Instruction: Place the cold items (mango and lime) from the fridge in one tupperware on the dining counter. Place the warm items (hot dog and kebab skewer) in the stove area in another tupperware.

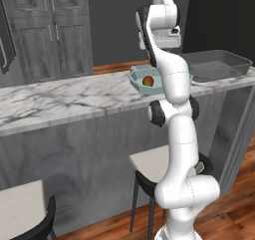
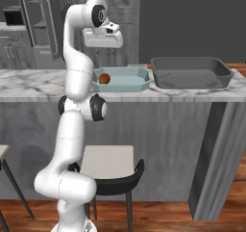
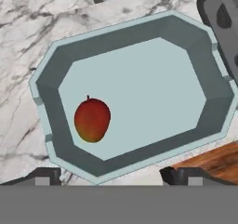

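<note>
The gripper (image 3: 116,177) is hanging nearest the hand camera, its two dark fingertips spread wide with nothing between them, looking down into the tray. The counter (image 1: 64,97) is stretching across both base views, carrying the pale blue-green tray (image 3: 139,42) and, just beside it, the dark grey tray (image 2: 191,73). The mango (image 3: 92,120) is lying on the pale tray's floor, near one end wall, free of the fingers. So the mango is still waiting to be picked up, and the lime is nowhere on the counter. To do this step well, the hand should be lowering straight down until the fingertips are on either side of the mango, then closing, so the fruit is not nudged. Two stools (image 2: 108,166) are standing under the counter's edge, close to the arm's base, and could be getting in the way when the base backs off; grey cabinets (image 1: 50,30) are standing behind.
</note>
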You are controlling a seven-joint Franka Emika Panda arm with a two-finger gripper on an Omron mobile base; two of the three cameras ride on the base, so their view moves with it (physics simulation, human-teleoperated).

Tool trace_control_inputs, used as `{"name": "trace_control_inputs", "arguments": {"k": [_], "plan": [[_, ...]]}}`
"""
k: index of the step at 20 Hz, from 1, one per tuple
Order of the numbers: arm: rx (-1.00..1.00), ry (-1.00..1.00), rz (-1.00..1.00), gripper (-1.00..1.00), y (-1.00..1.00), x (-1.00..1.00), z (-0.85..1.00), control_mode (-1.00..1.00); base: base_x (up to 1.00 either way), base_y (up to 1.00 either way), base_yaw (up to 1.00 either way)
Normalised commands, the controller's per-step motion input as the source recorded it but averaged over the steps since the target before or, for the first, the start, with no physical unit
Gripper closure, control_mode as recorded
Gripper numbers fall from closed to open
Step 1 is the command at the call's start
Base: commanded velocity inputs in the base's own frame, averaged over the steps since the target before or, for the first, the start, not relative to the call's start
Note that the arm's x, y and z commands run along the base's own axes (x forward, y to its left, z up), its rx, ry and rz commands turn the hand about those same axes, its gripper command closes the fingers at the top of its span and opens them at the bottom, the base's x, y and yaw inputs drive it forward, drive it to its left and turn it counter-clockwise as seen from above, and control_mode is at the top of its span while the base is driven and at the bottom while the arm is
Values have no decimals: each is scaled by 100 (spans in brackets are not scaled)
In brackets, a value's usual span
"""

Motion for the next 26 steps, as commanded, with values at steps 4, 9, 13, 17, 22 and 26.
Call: {"name": "trace_control_inputs", "arguments": {"k": [4,9,13,17,22,26], "plan": [[7,56,-11,-100,0,-100,32,-100,0,0,0],[9,80,-12,-100,0,-100,39,-100,0,0,0],[1,56,-4,-100,22,-100,6,-100,0,0,0],[-5,17,0,-100,52,-100,0,-100,0,0,0],[-6,-41,4,-100,27,-100,-40,-100,0,0,0],[0,-62,4,-100,0,-100,-49,-100,0,0,0]]}}
